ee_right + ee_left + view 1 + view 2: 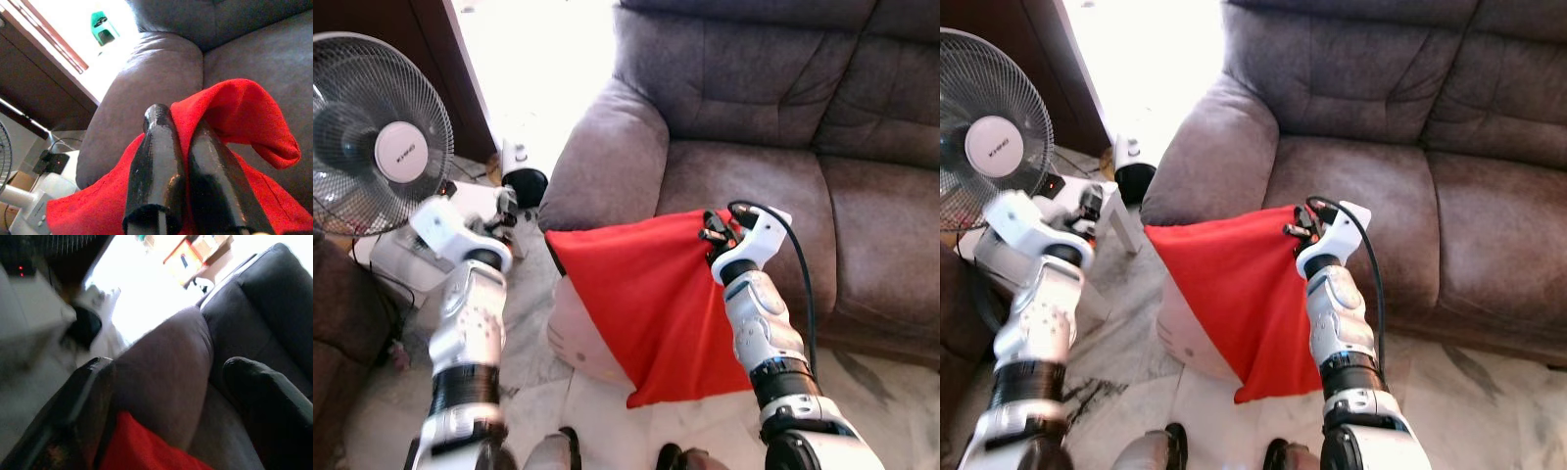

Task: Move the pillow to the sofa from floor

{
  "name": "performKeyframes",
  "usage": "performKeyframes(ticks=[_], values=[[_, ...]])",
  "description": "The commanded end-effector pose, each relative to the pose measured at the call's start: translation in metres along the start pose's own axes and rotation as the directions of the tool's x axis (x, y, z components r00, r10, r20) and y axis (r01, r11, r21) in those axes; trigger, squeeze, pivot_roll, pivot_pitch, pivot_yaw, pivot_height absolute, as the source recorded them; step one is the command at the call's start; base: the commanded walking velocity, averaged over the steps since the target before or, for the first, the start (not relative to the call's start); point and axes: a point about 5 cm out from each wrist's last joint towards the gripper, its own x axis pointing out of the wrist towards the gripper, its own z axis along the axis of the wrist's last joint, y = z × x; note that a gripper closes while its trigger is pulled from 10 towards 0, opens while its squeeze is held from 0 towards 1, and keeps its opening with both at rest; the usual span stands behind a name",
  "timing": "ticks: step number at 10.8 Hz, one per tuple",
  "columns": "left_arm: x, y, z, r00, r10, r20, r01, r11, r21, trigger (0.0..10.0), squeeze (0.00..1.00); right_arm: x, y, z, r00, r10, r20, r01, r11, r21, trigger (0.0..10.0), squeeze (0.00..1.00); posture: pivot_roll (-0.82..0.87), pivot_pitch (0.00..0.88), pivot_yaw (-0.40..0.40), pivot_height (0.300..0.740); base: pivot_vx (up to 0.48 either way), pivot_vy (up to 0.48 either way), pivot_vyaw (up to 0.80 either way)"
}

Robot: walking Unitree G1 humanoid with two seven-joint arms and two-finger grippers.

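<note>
Pillow: I have the flat red fabric pillow (651,308) off the floor, hanging in front of the sofa's left armrest with its lower corner pointing down toward the pale marble floor (862,377).
Right gripper: my right gripper (717,233) sits at the pillow's upper right corner, level with the front edge of the seat cushion.
Right fingers: in the right wrist view the two black fingers (161,166) are drawn narrow, pinching a fold of the red cloth between them.
Left gripper: my left gripper (506,208) is raised just left of the pillow's upper left corner, apart from the cloth.
Left fingers: in the left wrist view they (83,406) stand wide, with the armrest and a strip of red cloth showing between them and nothing held.
Sofa: the grey-brown suede sofa (783,127) stands right behind the pillow; its rounded left armrest (607,157) rises above the pillow's top edge.
Behind the pillow: a pale pink rounded object (578,338) stands on the floor, partly covered by the red cloth.
Left side: a white pedestal fan (377,132) stands near the floor's left edge, well clear of the pillow.
</note>
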Motion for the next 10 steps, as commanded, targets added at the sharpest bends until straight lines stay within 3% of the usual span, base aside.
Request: performKeyframes(ticks=[1, 3, 4, 5, 6, 10], values=[[0.004, 0.005, -0.008, 0.998, -0.003, -0.061, 0.0, 0.999, -0.047, 10.0, 1.0, 0.009, 0.018, 0.038, 0.988, 0.089, 0.129, -0.085, 0.996, -0.035, 10.0, 0.0, 0.12, 0.143, -0.049, 0.74, 0.0, 0.0, 0.0], [0.01, 0.012, -0.024, 0.987, 0.012, -0.163, -0.024, 0.997, -0.068, 10.0, 1.0, 0.007, 0.021, 0.039, 0.987, 0.106, 0.118, -0.105, 0.994, -0.013, 10.0, 0.0, 0.1, 0.165, -0.051, 0.74, 0.0, 0.0, 0.0], [0.012, 0.019, -0.033, 0.976, 0.032, -0.215, -0.051, 0.995, -0.085, 10.0, 1.0, 0.006, 0.032, 0.043, 0.975, 0.207, 0.079, -0.208, 0.978, 0.005, 10.0, 0.0, 0.09, 0.172, -0.051, 0.74, 0.0, 0.0, 0.0], [0.013, 0.024, -0.037, 0.968, 0.061, -0.241, -0.079, 0.995, -0.065, 10.0, 1.0, 0.002, 0.043, 0.05, 0.946, 0.321, 0.052, -0.32, 0.947, -0.033, 10.0, 0.0, 0.08, 0.177, -0.053, 0.74, 0.0, 0.0, 0.0], [0.013, 0.024, -0.039, 0.966, 0.058, -0.251, -0.077, 0.995, -0.069, 10.0, 0.0, 0.001, 0.046, 0.054, 0.936, 0.351, 0.042, -0.348, 0.936, -0.051, 10.0, 0.0, 0.08, 0.179, -0.055, 0.74, 0.0, 0.0, 0.0], [0.012, 0.031, -0.042, 0.959, 0.111, -0.261, -0.123, 0.992, -0.028, 10.0, 0.0, -0.004, 0.055, 0.075, 0.906, 0.419, 0.05, -0.417, 0.908, -0.043, 10.0, 0.0, 0.08, 0.183, -0.05, 0.74, 0.0, 0.0, 0.0]])
